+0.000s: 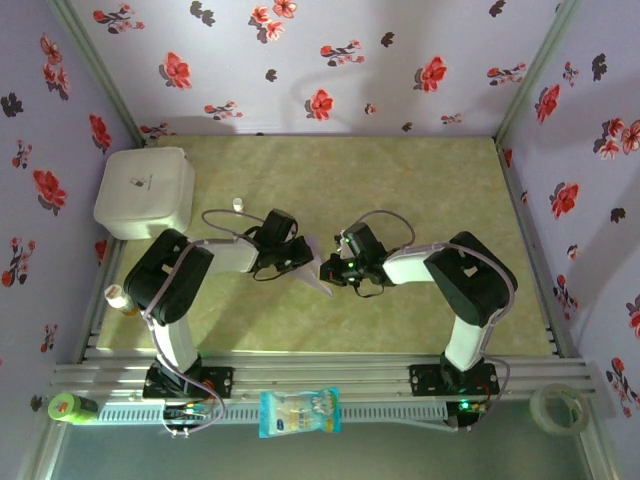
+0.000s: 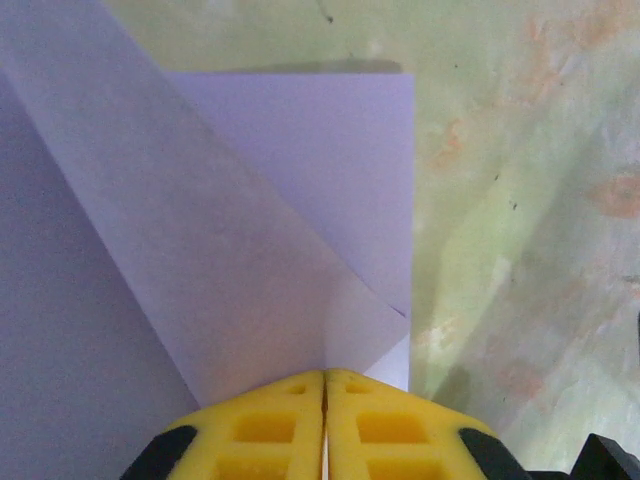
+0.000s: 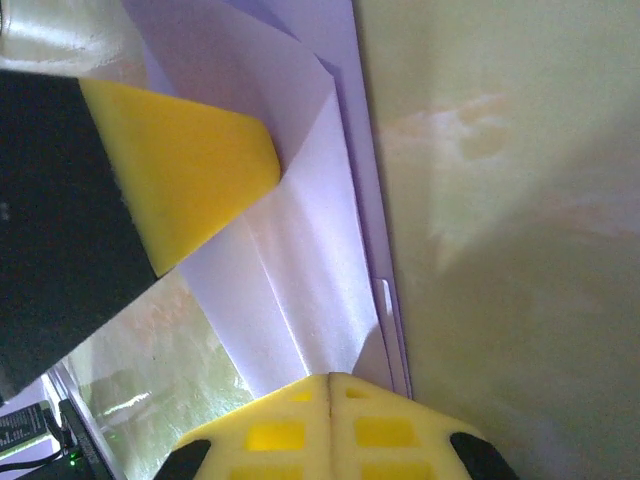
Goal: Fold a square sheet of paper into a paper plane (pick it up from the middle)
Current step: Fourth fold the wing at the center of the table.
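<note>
Some diagonal folds were in the paper (image 1: 318, 268), but no dart yet; roughly halfway, I judged. Left end effector (image 2: 323, 378) and right end effector (image 3: 328, 378) each pinched it between them over the bench (image 1: 420, 190) middle.

Pale-lilac paper sheet (image 2: 230, 230): partly folded, diagonal flap over layer, pinched both ends.

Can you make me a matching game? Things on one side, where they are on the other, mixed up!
Things:
1 lilac paper
2 white box
3 blue-and-white packet
4 tape roll

Places:
A far left of the table
B near right corner
C pinched by left gripper and right gripper
D front rail, middle

Pairs: 1-C, 2-A, 3-D, 4-B
</note>
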{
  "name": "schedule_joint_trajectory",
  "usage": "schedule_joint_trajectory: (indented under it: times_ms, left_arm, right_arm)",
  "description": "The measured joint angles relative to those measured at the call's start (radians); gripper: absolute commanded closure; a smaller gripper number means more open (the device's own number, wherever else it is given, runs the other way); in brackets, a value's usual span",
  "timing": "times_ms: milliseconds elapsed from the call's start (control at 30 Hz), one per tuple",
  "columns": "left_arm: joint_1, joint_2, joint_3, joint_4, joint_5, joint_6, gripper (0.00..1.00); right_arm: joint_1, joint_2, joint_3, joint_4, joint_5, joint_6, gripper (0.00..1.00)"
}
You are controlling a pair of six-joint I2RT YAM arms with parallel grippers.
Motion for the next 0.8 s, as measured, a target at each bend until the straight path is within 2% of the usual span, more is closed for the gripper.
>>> schedule_joint_trajectory:
  times_ms: [800]
  left_arm:
    - [0.192,0.087,0.165,-0.126,0.000,0.154,0.91]
  right_arm:
    - [0.000,0.000,-0.001,-0.001,-0.008,-0.037,1.00]
